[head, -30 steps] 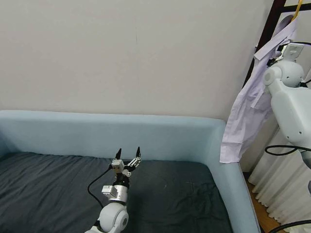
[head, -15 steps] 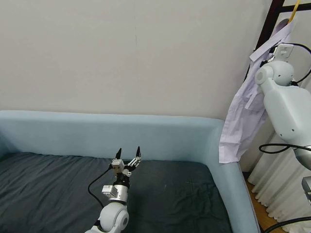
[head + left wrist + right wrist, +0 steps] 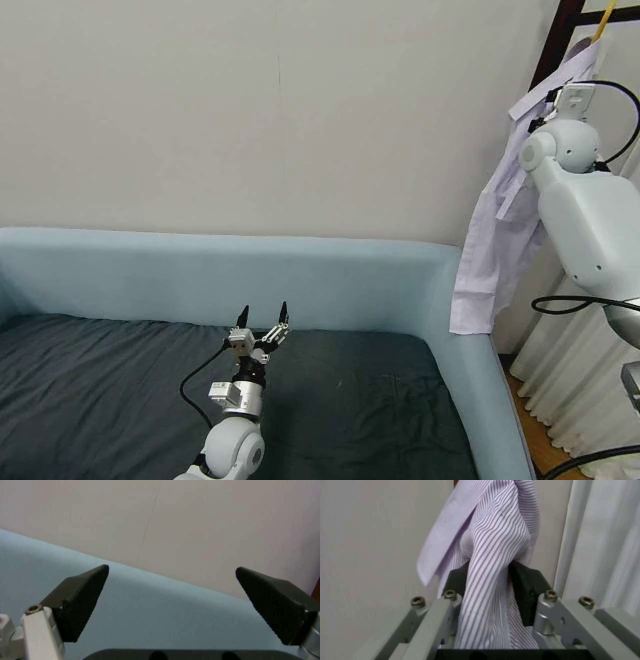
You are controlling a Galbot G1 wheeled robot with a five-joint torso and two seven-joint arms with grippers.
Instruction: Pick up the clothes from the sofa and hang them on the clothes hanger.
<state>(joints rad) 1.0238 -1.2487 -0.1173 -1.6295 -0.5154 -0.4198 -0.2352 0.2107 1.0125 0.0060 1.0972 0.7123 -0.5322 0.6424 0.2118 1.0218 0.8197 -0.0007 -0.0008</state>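
shirt (image 3: 497,235) hangs right of sofa (image 3: 300,272)

The sofa (image 3: 478,400) in front of me had a pale blue padded frame, with 1 long backrest (image 3: 230,275) and a raised side panel (image 3: 450,290) at my right. Its seat (image 3: 100,390) was dark grey fabric, lightly creased, stretching from the backrest toward me.

White rounded arm shells (image 3: 585,215), black cables (image 3: 183,388), black wedge fingers (image 3: 80,602).
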